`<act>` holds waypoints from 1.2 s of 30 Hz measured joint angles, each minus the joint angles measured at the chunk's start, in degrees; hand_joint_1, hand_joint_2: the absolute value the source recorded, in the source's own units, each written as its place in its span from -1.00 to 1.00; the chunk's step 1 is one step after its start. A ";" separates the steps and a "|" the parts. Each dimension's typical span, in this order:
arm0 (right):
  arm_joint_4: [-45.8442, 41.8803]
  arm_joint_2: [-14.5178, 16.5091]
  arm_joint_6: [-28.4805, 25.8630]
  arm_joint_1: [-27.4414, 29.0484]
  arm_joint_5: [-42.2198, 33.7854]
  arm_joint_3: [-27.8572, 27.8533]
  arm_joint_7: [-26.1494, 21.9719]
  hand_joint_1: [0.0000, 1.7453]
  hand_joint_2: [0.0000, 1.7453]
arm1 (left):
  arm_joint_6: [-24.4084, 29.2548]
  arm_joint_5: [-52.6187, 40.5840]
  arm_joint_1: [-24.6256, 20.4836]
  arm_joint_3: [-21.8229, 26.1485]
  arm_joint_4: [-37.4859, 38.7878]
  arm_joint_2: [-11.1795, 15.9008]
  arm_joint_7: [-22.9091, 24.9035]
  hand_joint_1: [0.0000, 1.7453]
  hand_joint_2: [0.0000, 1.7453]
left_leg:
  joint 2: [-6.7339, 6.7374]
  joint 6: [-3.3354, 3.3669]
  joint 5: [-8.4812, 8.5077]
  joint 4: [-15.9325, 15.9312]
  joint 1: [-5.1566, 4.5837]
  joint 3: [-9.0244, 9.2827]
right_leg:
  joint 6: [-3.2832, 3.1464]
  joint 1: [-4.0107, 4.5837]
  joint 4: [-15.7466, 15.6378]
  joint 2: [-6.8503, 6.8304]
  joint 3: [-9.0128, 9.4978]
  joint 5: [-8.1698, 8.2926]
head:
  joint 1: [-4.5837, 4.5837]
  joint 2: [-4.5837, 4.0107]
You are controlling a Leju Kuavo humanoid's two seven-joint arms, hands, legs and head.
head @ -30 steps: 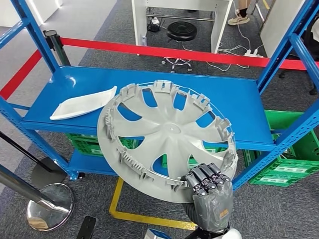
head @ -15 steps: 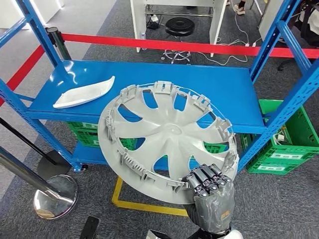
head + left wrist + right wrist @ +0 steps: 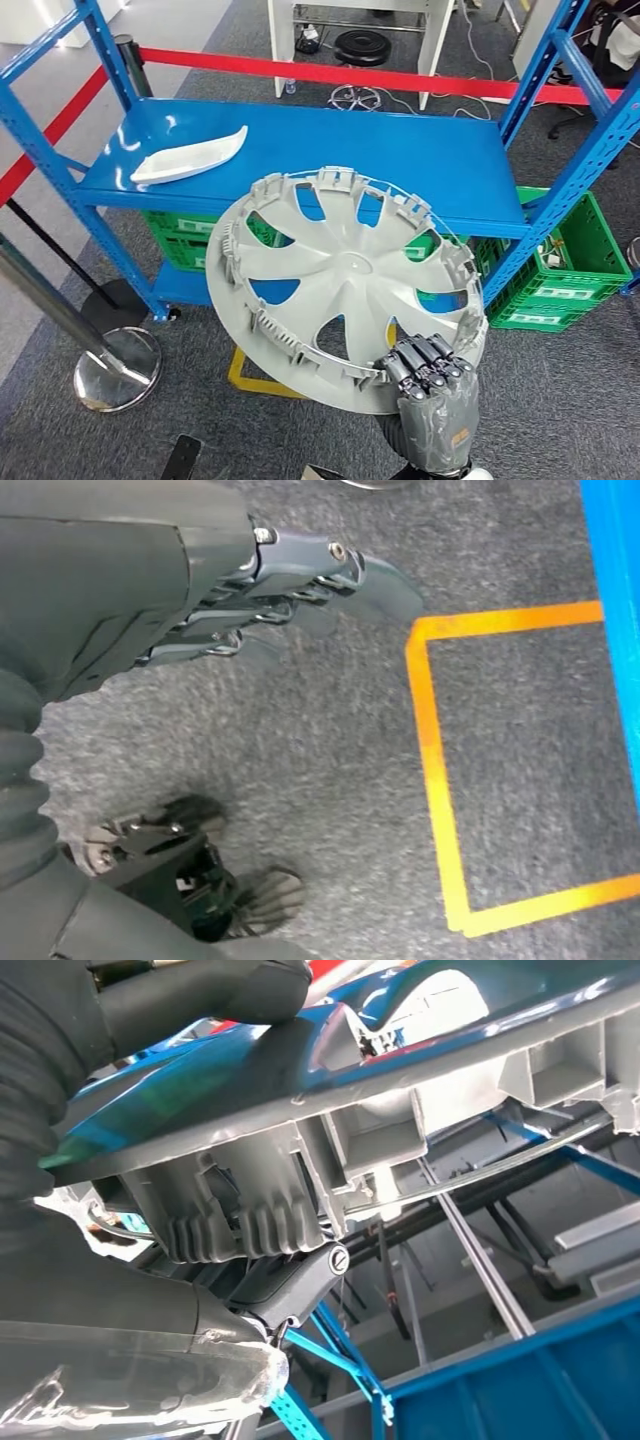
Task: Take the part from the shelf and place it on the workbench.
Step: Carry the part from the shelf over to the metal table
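The right hand [image 3: 435,400] grips the part [image 3: 347,285], a large grey wheel cover, by its near rim, fingers hooked over the edge. The part is off the shelf [image 3: 453,170]: it hangs tilted in the air in front of the shelf's front edge, its clipped back side facing up, above the grey floor and a yellow floor mark [image 3: 238,372]. In the right wrist view the rim's ribs and clips [image 3: 241,1225] sit right against the hand. The left hand [image 3: 302,580] hangs low over the floor, fingers fairly straight and apart, holding nothing.

The lift seems done, so the carry to the workbench is the step in hand; no workbench shows yet. The grasp is at one edge of a broad, light disc, so it will likely lever and sway on any quick turn. Turn slowly, keep the wrist steady and the part's far rim clear of the blue uprights [image 3: 562,190] and the red barrier tape [image 3: 340,73]. The grip should stay firm but not crush the thin clips.

A white curved piece [image 3: 189,158] lies near the shelf's left end, well apart from the part. Green crates [image 3: 562,290] sit below the shelf.
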 joint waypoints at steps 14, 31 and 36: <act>-1.31 -0.67 -0.01 2.97 0.00 -0.97 0.40 1.00 1.00 | -0.55 -0.70 -0.06 -1.19 0.00 -0.10 0.15 -1.00 1.00 | 0.01 -1.80 6.71 1.06 -0.60 -8.42 | -2.07 0.41 -6.27 -0.08 12.87 -4.96 | 0.38 0.00; -1.76 -0.75 -0.01 3.68 0.00 -1.34 0.60 1.00 1.00 | -0.59 -0.78 -0.27 -1.28 0.00 -0.08 0.22 -1.00 1.00 | 0.23 0.34 1.03 -0.41 -0.20 -0.86 | -0.09 0.31 0.97 -0.14 1.12 -2.75 | 0.07 0.00; -1.78 -0.76 -0.01 3.77 -0.02 -1.41 0.59 1.00 1.00 | -0.66 -0.79 -0.32 -1.45 0.00 -0.07 0.22 -1.00 1.00 | 0.45 0.45 3.95 -0.23 -0.31 -4.76 | 0.60 0.22 12.78 -0.04 0.44 -8.29 | 0.32 0.00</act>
